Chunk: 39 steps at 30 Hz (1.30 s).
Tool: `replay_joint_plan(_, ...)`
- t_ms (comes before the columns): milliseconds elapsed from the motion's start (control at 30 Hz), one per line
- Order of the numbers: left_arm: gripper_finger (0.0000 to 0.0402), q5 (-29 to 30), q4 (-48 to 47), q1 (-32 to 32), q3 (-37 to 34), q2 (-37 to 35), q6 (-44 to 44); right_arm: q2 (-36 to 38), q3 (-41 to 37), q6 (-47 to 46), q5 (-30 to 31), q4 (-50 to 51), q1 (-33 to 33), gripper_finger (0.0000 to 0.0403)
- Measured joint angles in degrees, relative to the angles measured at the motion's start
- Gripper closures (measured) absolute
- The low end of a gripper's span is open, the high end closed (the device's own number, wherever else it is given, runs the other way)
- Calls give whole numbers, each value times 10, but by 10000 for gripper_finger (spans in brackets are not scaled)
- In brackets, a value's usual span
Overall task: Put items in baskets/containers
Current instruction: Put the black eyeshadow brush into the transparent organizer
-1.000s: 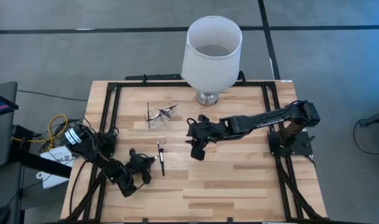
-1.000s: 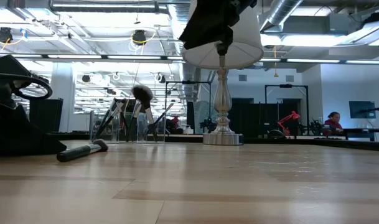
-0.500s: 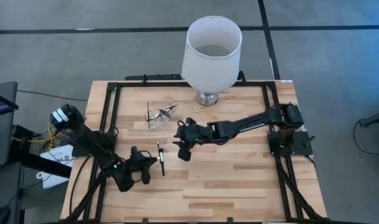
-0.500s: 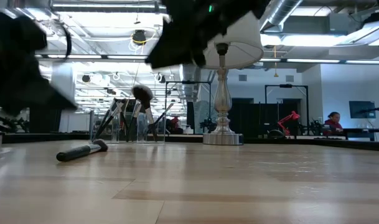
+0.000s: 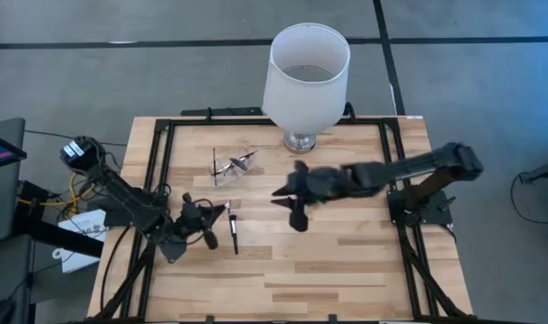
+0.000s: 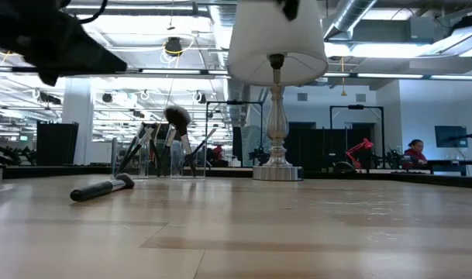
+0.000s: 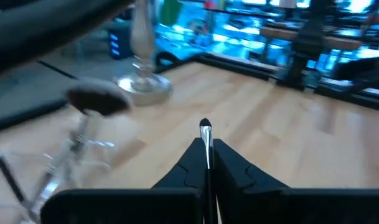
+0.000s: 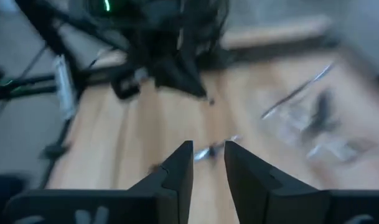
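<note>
My left gripper [image 7: 206,155] is above the table's near left part [image 5: 211,219], shut on a thin brush whose silver ferrule and dark tip jut out past the fingertips. Another dark-handled brush [image 5: 232,230] lies flat on the wood just right of it [image 6: 102,188]. The clear container [image 5: 230,166] stands toward the far left with several brushes leaning in it [image 6: 162,147]. My right gripper [image 8: 208,162] hangs open over the table's middle [image 5: 296,211], nothing between its fingers. My left gripper pinches the thin brush between its two fingers, the brush lying along them. Only its ferrule and tip [image 7: 205,132] show beyond the fingertips; the handle runs back between the fingers. The fingers point about level toward the table's right, and the brush is clear of the table.
A tall lamp with a white shade [image 5: 306,72] on a glass base [image 6: 277,167] stands at the far middle. A black frame [image 5: 161,153] runs around the tabletop. Bare wood lies in the near and right parts.
My left gripper has risen from the tabletop and swung a little toward the far side, having closed. My right gripper went toward the table's left, then back toward the right and up. The brush on the table has stayed where it was.
</note>
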<state>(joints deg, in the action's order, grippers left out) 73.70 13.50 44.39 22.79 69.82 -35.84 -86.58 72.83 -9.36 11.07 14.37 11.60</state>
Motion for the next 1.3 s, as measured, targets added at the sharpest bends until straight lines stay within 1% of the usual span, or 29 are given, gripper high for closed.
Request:
replay_joint_plan(33, 392, 4, 11, -7, 0, 0, 16, 8, -28, 5, 46, -45, 10, 321)
replay_joint_plan(67, 392, 5, 24, -14, 0, 0, 33, 8, -60, 7, 76, -101, 18, 321)
replay_joint_plan(100, 392, 7, 35, -20, 0, 0, 53, 2, -91, 7, 86, -156, 22, 321)
replay_joint_plan(133, 392, 10, 48, -24, 0, 0, 76, -8, -120, 8, 81, -206, 22, 320)
replay_joint_plan(233, 392, 16, 97, -31, 0, 0, 162, -55, -170, -13, 36, -364, 5, 316)
replay_joint_plan(300, 392, 11, 125, -33, 1, 0, 220, -91, -173, -42, -12, -422, -13, 309)
replay_joint_plan(367, 392, 9, 149, -32, 1, 0, 269, -124, -170, -63, -60, -451, -36, 298)
replay_joint_plan(467, 392, 3, 165, -31, 1, 1, 325, -159, -142, -109, -120, -477, -69, 276)
replay_joint_plan(600, 392, 0, 172, -31, 1, 1, 386, -197, -102, -137, -150, -477, -101, 245)
replay_joint_plan(667, 392, -2, 176, -31, 1, 1, 407, -214, -82, -144, -177, -474, -112, 233)
replay_joint_plan(733, 392, -3, 178, -32, 1, 1, 425, -230, -59, -147, -207, -477, -118, 226)
replay_joint_plan(867, 392, -4, 180, -36, 1, 1, 443, -259, -26, -146, -246, -473, -123, 224)
replay_joint_plan(1000, 392, -7, 183, -44, 1, 1, 450, -265, -6, -142, -257, -470, -125, 233)
replay_joint_plan(1300, 392, -24, 192, -68, 1, 1, 482, -261, -6, -127, -250, -450, -134, 254)
